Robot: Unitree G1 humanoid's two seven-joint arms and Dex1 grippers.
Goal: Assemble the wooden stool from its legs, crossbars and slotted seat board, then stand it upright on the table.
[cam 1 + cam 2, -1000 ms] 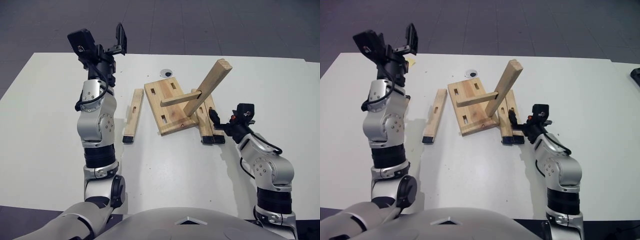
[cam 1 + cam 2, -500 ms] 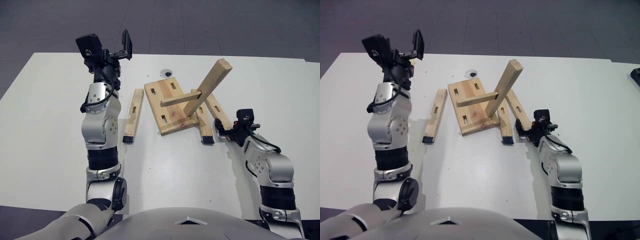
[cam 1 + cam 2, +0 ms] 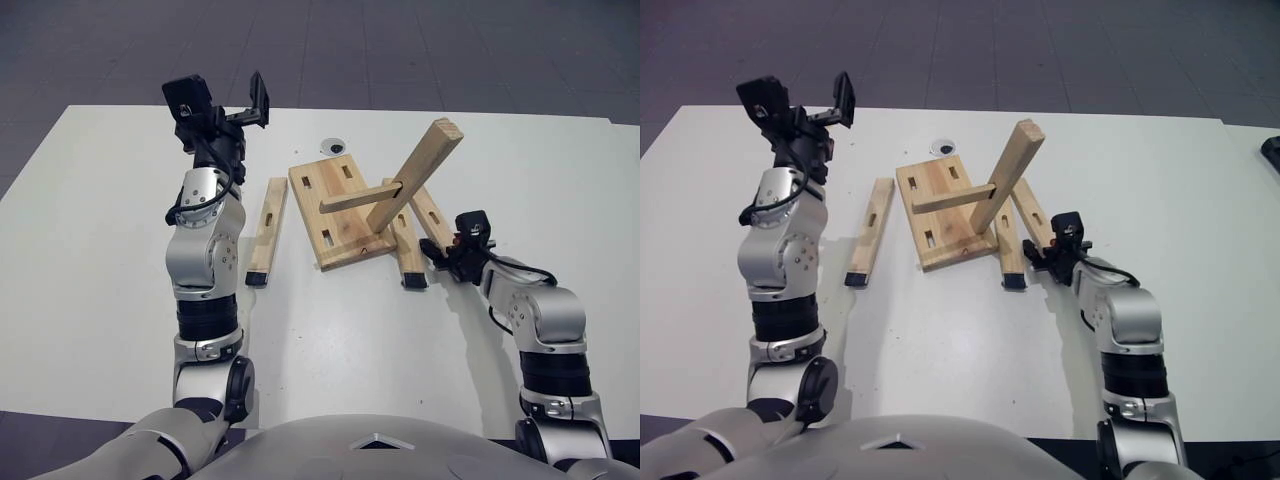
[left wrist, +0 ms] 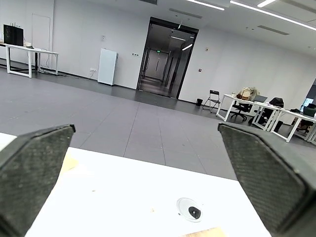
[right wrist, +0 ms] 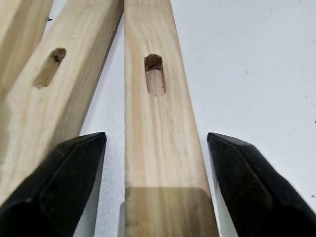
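The slotted seat board lies flat mid-table. One leg stands tilted in it, with a crossbar sticking out of its side. A loose leg lies to the board's left, and two more lie to its right, the inner one beside the outer one. My right gripper is open at table height, its fingers straddling the near end of the outer leg with gaps on both sides. My left gripper is open, raised above the table's back left.
A round cable hole sits in the white table just behind the board. The table's front and left stretches are bare. Beyond the far edge is open floor, with desks and chairs distant in the left wrist view.
The outer right leg's near end swung away from the inner leg, and my right gripper has moved in around that end. My raised left gripper drifted slightly to the right.
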